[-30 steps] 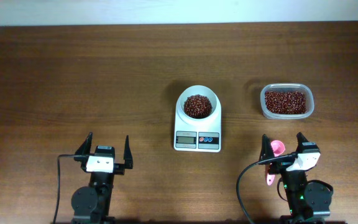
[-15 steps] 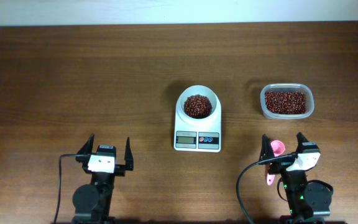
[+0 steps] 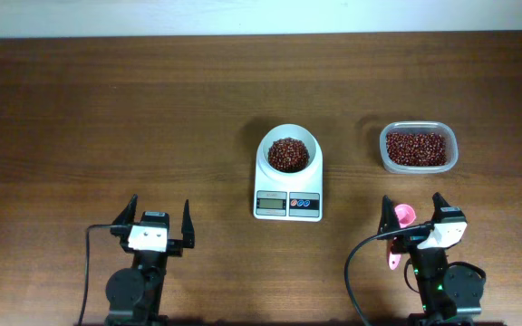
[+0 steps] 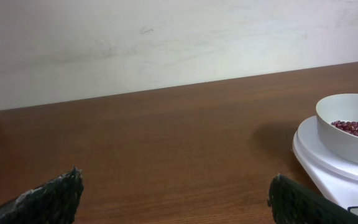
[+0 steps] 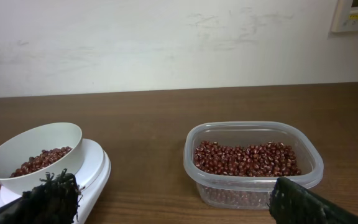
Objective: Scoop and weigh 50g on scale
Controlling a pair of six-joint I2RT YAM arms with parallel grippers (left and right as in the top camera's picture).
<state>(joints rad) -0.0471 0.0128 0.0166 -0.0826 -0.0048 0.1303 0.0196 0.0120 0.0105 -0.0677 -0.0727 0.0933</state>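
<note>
One scale (image 3: 288,206), one tub (image 3: 418,170), one pink spoon (image 3: 404,215).

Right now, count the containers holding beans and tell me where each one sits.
2. The white bowl sits on the scale in the middle of the table; the clear tub stands to the scale's right. No others show.

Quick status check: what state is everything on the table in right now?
scale: upright, display unreadable from here
bowl: on the scale, partly filled with beans
tub: lidless, holding more beans
pink spoon: lying on table, not gripped
left gripper: open, empty
right gripper: open, empty
</note>
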